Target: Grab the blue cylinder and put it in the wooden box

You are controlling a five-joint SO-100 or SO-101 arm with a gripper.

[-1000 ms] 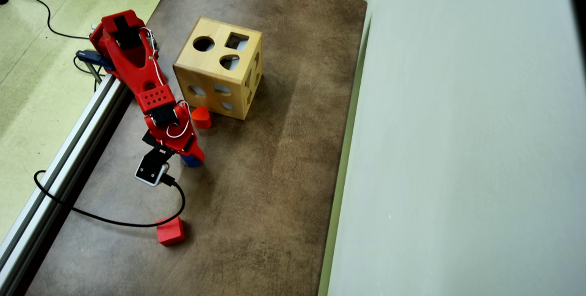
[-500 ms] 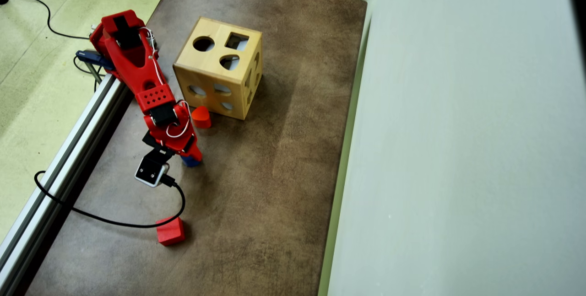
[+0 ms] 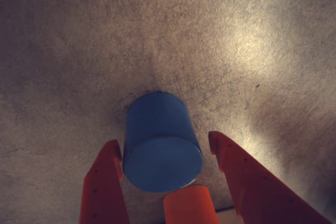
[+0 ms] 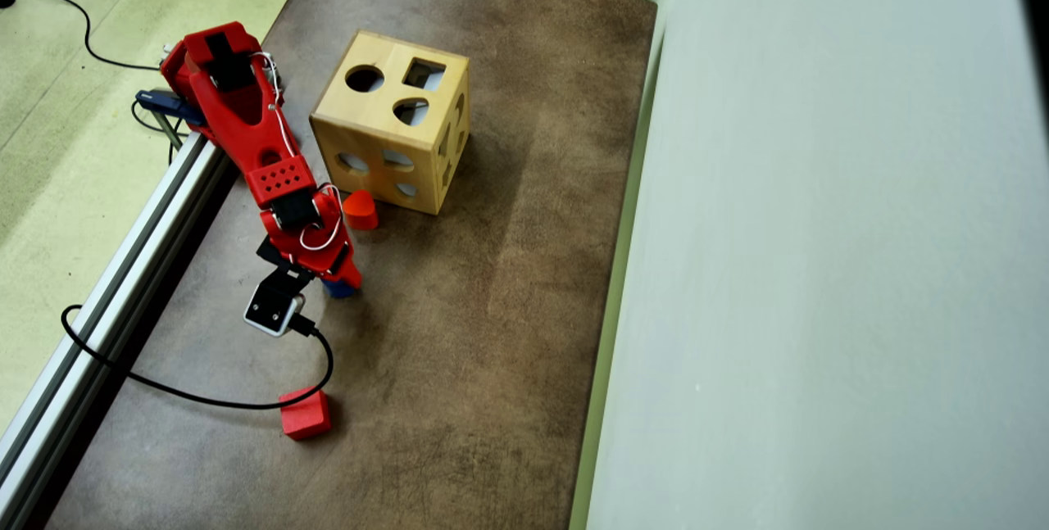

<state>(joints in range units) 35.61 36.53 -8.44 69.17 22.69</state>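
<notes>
The blue cylinder [image 3: 160, 145] stands upright on the brown table, its flat round top facing the wrist camera. My gripper [image 3: 163, 141] is open, with one red finger on each side of it. The left finger [image 3: 107, 177] is at the cylinder's side, and the right finger [image 3: 241, 177] stands clearly apart from it. In the overhead view the gripper [image 4: 340, 280] is down at the table, and only a sliver of the cylinder [image 4: 338, 291] shows under it. The wooden box [image 4: 392, 133], with shaped holes in its faces, stands to the right of the arm, apart from the cylinder.
A red-orange rounded block [image 4: 360, 210] lies by the box's near face; it shows at the bottom edge of the wrist view [image 3: 190, 205]. A red cube [image 4: 306, 414] and a black cable [image 4: 205, 399] lie near the front. A metal rail [image 4: 123, 268] borders the table's left side.
</notes>
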